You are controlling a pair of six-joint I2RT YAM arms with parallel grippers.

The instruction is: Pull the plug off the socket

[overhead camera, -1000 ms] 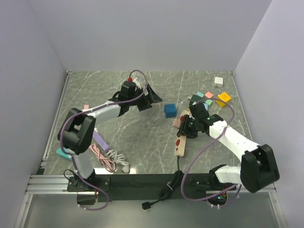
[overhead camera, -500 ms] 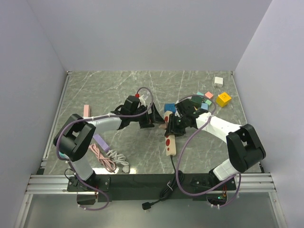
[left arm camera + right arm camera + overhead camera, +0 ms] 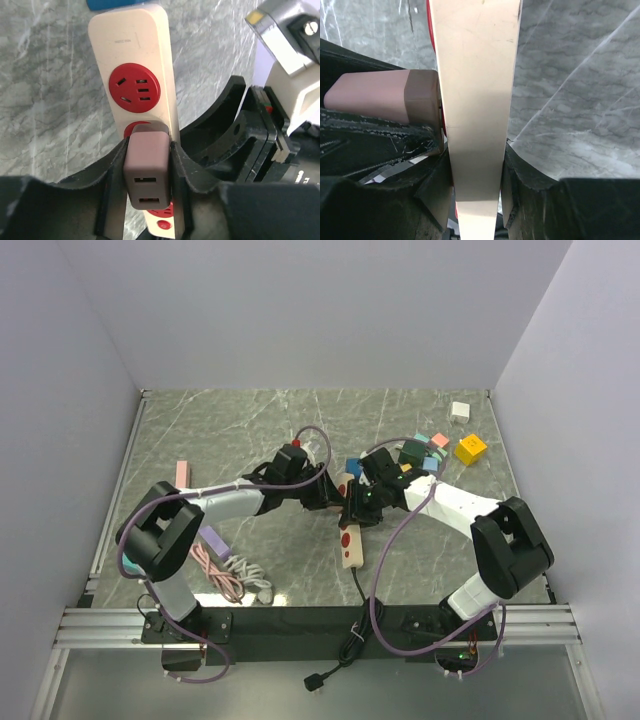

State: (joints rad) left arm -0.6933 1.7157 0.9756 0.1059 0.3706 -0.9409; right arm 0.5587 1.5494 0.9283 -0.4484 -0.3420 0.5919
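Note:
A cream power strip [image 3: 135, 45] with red sockets [image 3: 134, 85] lies in the middle of the table [image 3: 350, 540]. A dusty-pink plug [image 3: 147, 170] with two USB slots sits in one socket. My left gripper [image 3: 148, 150] is shut on the plug, one finger pressed against each side. My right gripper [image 3: 475, 165] is shut on the strip's body [image 3: 475, 75], clamping its socket face and its back, and the plug [image 3: 380, 95] shows just to its left. In the top view both grippers meet over the strip, the left [image 3: 333, 496] and the right [image 3: 360, 508].
A blue cube [image 3: 354, 466] lies just behind the strip. Coloured blocks stand at the back right, among them a yellow one [image 3: 470, 448] and a white one [image 3: 459, 411]. A pink cable coil [image 3: 225, 575] and a purple block [image 3: 212, 538] lie near left. The strip's black cord [image 3: 358, 610] runs to the front edge.
My right arm has carried the strip leftward to the table's middle. My left arm has come in from the back and closed its open jaws on the plug.

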